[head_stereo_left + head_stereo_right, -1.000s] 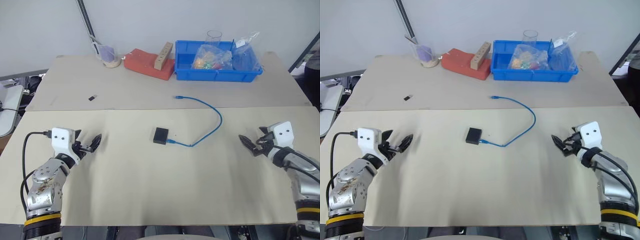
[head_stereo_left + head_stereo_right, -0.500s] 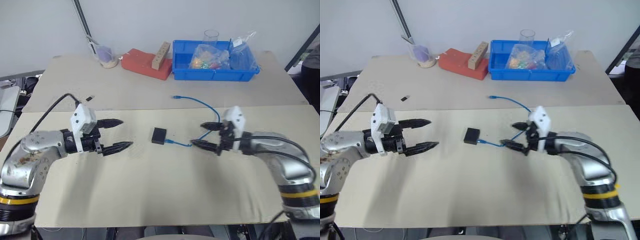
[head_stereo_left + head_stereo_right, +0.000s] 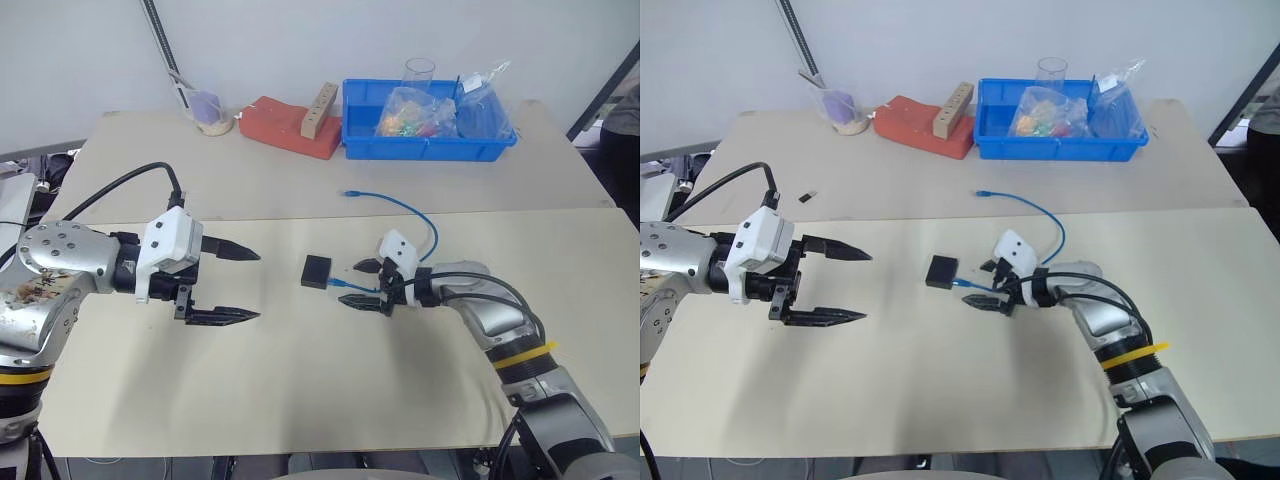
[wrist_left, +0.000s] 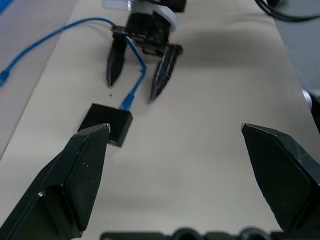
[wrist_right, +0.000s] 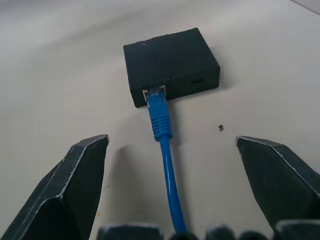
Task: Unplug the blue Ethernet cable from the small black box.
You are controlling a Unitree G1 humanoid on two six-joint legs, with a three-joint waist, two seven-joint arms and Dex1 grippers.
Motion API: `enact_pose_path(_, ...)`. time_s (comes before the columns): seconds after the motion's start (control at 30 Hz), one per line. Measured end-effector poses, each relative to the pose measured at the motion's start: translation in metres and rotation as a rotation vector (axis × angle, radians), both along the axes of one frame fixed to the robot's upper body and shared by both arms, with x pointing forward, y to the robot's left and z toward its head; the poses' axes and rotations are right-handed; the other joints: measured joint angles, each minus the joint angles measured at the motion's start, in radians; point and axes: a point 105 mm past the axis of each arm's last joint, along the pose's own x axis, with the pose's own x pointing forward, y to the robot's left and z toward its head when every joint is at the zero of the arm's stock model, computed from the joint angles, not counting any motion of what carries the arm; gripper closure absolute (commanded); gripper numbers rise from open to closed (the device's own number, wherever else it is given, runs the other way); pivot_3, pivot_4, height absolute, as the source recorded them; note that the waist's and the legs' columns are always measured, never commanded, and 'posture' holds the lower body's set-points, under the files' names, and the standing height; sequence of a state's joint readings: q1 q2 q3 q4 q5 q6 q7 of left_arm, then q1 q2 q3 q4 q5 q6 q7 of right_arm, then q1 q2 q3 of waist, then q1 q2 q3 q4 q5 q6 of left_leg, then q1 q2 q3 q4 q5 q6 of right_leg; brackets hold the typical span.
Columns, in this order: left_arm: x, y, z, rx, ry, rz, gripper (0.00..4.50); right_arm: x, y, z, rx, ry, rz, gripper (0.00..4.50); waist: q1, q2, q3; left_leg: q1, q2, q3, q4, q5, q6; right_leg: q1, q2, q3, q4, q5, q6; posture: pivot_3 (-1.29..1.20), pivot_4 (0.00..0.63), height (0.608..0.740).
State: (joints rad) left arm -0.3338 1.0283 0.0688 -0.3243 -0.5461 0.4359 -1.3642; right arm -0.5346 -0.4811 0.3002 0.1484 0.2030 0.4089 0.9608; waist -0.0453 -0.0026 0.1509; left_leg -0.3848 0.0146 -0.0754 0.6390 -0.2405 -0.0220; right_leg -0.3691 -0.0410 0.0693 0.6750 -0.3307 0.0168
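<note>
Head camera: the small black box [image 3: 317,271] sits mid-worktop [image 3: 300,400], the blue Ethernet cable [image 3: 420,215] plugged into its edge and curling off toward one o'clock. The right gripper [image 3: 362,283] straddles the cable just beside the box, jaws released. The left gripper [image 3: 238,284], at nine o'clock of the box, is spread wide, grasping nothing.

Left wrist camera: its fingers [image 4: 75,175] frame the box and the right gripper beyond.

Right wrist camera: the plug [image 5: 159,112] is seated in the box's port, cable running between the parted fingers [image 5: 75,170].
</note>
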Motion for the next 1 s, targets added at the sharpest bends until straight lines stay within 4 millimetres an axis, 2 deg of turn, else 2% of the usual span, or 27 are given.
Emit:
enact_pose_path(0.2,-0.001,0.004,-0.004,0.025,0.000,-0.026,0.00,0.000,0.012,-0.003,0.018,-0.010,0.031,2.59,-0.001,0.000,0.000,0.000,0.000,0.000,0.000,0.000,0.000,0.000,0.000,0.000,0.001,0.000,0.000,0.00,0.150,0.740)
enact_pose_path(0.37,0.000,0.007,-0.008,0.034,0.004,-0.024,0.00,0.001,0.012,-0.004,0.017,-0.022,0.040,4.33,0.000,0.000,0.000,0.000,0.000,0.000,0.000,0.000,0.000,0.000,0.000,0.000,0.002,0.000,0.000,0.00,0.150,0.740)
enact_pose_path(0.4,0.001,0.007,-0.008,0.032,0.005,-0.021,0.00,0.001,0.012,-0.004,0.015,-0.025,0.040,4.49,0.000,0.000,0.000,0.000,0.000,0.000,0.000,0.000,0.000,0.000,0.000,0.000,0.002,0.000,0.000,0.00,0.150,0.740)
enact_pose_path(0.5,0.006,0.007,-0.011,-0.001,0.005,0.005,0.00,0.001,0.007,-0.003,0.004,-0.049,0.046,4.49,0.002,0.000,0.000,0.000,0.000,0.000,0.000,0.000,0.000,0.000,0.000,0.000,0.002,0.000,0.000,0.00,0.150,0.740)
enact_pose_path(0.57,0.015,0.006,-0.015,-0.081,0.040,0.077,0.00,-0.001,0.001,0.002,-0.027,-0.124,0.074,4.49,0.005,0.000,0.000,-0.001,-0.001,0.000,0.002,0.000,0.000,-0.001,-0.001,0.000,0.002,0.000,0.000,0.00,0.150,0.740)
enact_pose_path(0.73,0.034,0.001,-0.018,-0.331,0.209,0.261,0.00,-0.004,-0.011,0.032,-0.144,-0.473,0.182,4.49,0.002,0.000,0.001,-0.001,0.000,-0.001,0.003,0.000,0.000,-0.001,0.000,-0.001,0.004,0.000,0.000,0.00,0.150,0.740)
enact_pose_path(0.87,0.041,-0.006,-0.024,-0.452,0.337,0.323,0.00,-0.005,-0.012,0.068,-0.197,-0.827,0.260,4.49,-0.003,0.000,0.001,0.000,0.000,-0.001,0.002,0.000,0.000,-0.001,0.000,-0.001,0.004,0.000,0.000,0.00,0.150,0.740)
enact_pose_path(1.0,0.052,-0.024,-0.019,-0.535,0.351,0.310,0.00,-0.013,-0.005,0.078,-0.221,-1.040,0.372,4.49,0.003,-0.001,0.001,0.000,0.000,-0.001,0.003,0.000,0.000,-0.001,-0.001,-0.001,0.004,0.000,0.000,0.00,0.150,0.740)
